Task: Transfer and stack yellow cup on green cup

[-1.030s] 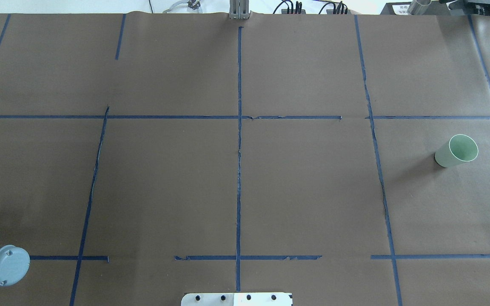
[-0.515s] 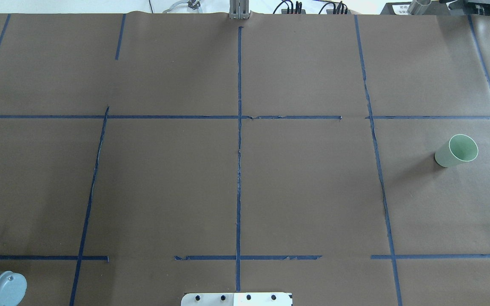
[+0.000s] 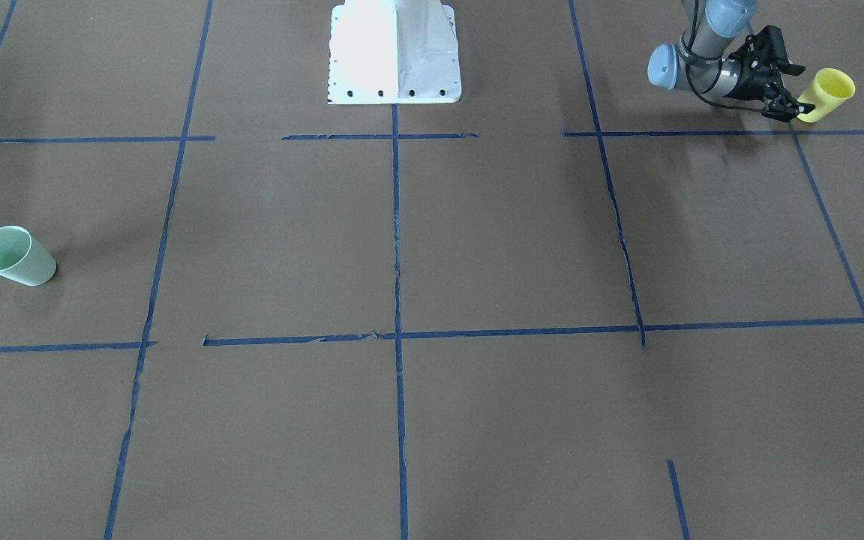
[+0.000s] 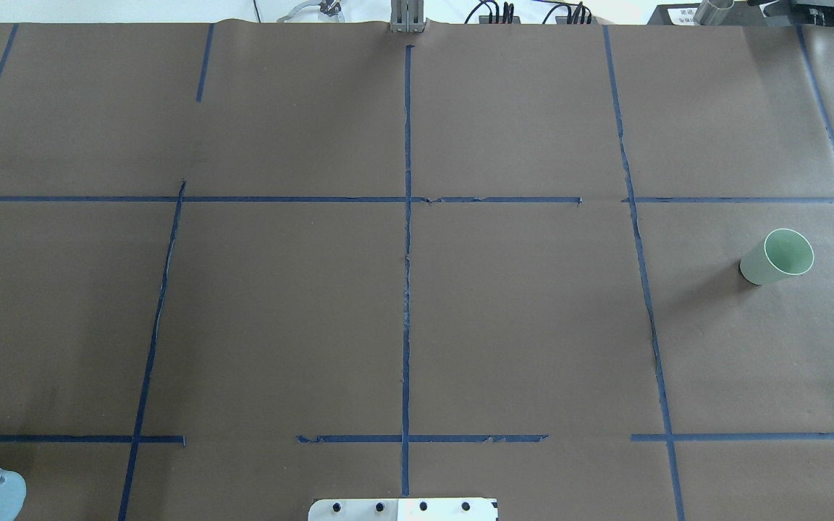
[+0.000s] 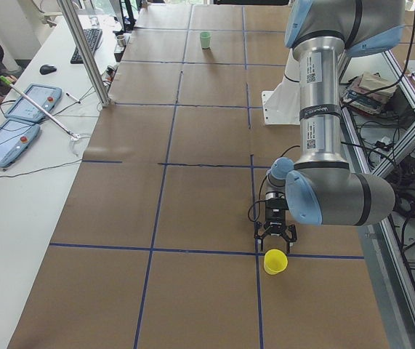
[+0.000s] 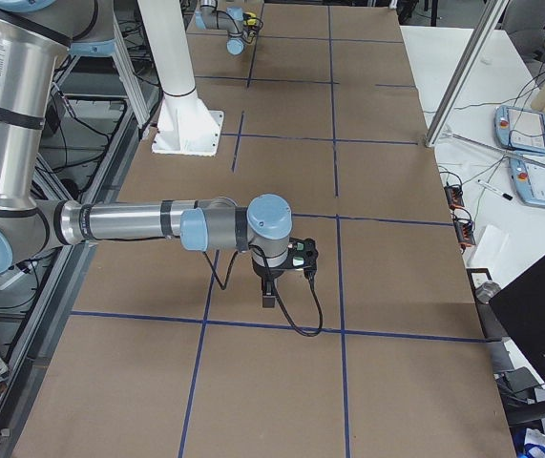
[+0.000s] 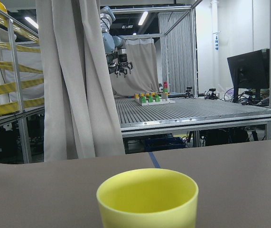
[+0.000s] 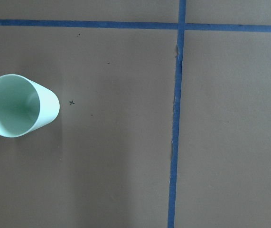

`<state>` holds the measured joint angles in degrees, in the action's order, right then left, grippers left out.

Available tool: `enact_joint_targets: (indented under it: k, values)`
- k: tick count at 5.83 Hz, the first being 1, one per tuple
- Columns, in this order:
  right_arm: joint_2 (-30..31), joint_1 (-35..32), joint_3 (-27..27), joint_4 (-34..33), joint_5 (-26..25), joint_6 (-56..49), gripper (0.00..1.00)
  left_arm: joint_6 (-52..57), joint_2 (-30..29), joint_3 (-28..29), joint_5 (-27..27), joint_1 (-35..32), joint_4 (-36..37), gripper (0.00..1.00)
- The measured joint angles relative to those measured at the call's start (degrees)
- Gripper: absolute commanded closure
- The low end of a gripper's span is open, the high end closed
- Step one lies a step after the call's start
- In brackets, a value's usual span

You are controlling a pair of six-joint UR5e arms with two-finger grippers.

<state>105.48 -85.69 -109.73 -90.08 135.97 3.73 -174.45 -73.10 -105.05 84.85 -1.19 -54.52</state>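
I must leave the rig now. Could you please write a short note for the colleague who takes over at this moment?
Left gripper: open, low over the table, just behind the yellow cup, not closed on it.
Right gripper: over the table; open. Its wrist camera looks down on the green cup.
Cups: both upright, at opposite ends of the table.
Done: nothing grasped yet.
Left: grasp yellow cup, carry it across, stack it on green cup.

The left arm [image 5: 322,109] is a shiny silver tube with light blue caps [image 5: 309,203]. Its left gripper [image 5: 277,240] is black, with a black cable [image 5: 250,211]. The white base [image 3: 394,52] has black screw holes.
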Motion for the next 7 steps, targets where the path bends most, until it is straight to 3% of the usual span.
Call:
enact_joint_targets:
  k: [3,4,5,6,7]
  values:
    - [0.0,0.0,0.0,0.1,0.0,0.0,0.0,0.6,0.4,4.7,-0.3,0.2,-5.1,0.0]
    - [0.0,0.0,-0.1,0.1,0.0,0.1,0.0,1.0,0.4,6.8,-0.3,0.3,-7.0,0.07]
    - [0.0,0.0,-0.1,0.1,0.0,0.1,0.0,1.4,0.5,8.5,-0.3,0.3,-8.7,0.48]
    - [-0.1,0.0,-0.1,0.1,0.0,0.1,0.0,1.6,0.5,9.0,-0.3,0.3,-9.6,0.55]
    - [-0.1,0.0,-0.1,0.2,0.0,0.2,0.0,1.7,0.5,8.8,-0.4,0.1,-9.9,0.55]
